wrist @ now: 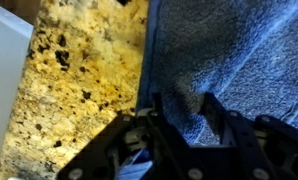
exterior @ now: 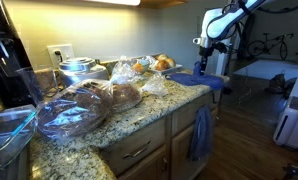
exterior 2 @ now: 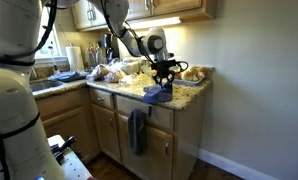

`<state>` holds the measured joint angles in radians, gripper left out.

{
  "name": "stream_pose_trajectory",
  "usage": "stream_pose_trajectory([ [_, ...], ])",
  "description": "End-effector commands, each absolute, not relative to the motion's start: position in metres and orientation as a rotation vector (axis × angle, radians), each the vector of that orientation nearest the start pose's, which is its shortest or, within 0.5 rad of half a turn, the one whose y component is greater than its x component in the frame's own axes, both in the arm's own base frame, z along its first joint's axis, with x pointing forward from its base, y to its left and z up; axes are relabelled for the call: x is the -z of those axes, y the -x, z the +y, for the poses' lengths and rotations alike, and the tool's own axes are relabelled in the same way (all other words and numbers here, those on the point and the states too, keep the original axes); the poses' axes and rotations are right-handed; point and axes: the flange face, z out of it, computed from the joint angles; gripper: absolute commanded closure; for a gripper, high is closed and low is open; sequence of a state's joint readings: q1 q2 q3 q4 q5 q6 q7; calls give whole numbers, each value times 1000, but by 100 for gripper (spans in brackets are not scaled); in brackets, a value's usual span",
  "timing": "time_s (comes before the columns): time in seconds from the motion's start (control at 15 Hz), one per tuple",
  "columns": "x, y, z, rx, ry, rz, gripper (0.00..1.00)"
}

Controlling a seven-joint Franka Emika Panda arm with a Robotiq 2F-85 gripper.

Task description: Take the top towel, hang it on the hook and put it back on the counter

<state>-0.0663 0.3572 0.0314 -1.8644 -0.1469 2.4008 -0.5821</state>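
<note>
The top towel (wrist: 239,50) is a bright blue cloth lying at the end of the speckled granite counter (wrist: 79,80). It shows in both exterior views (exterior: 201,80) (exterior 2: 157,94), partly draped over the counter's edge (exterior: 139,118). My gripper (wrist: 184,110) points straight down onto it (exterior: 207,62) (exterior 2: 166,73). The two fingers are about half open and still opening, with a raised fold of the towel loose between them. The rest of the towel still rests on the counter (exterior 2: 192,90).
A duller blue towel (exterior: 200,135) (exterior 2: 137,130) hangs on the cabinet front below the counter. Bagged bread and food in plastic (exterior: 84,105) crowd the counter behind the towel. A white surface (wrist: 4,80) borders the counter's edge.
</note>
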Motion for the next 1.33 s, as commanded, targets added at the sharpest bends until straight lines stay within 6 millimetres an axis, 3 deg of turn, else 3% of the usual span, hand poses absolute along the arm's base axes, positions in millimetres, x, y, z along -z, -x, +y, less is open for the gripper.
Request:
stream_pose_trajectory([
  [0.0, -356, -650, -27, 293, 3177, -1005, 22],
  [0.2, -360, -656, -31, 307, 3175, -897, 3],
  [0.27, -363, -657, -31, 320, 3178, -871, 1],
  [0.53, -372, -660, -36, 336, 3211, -695, 0],
  [0.93, -349, -658, -55, 229, 3204, -248, 0],
  [1.27, -331, -667, -67, 262, 3122, 72, 0],
])
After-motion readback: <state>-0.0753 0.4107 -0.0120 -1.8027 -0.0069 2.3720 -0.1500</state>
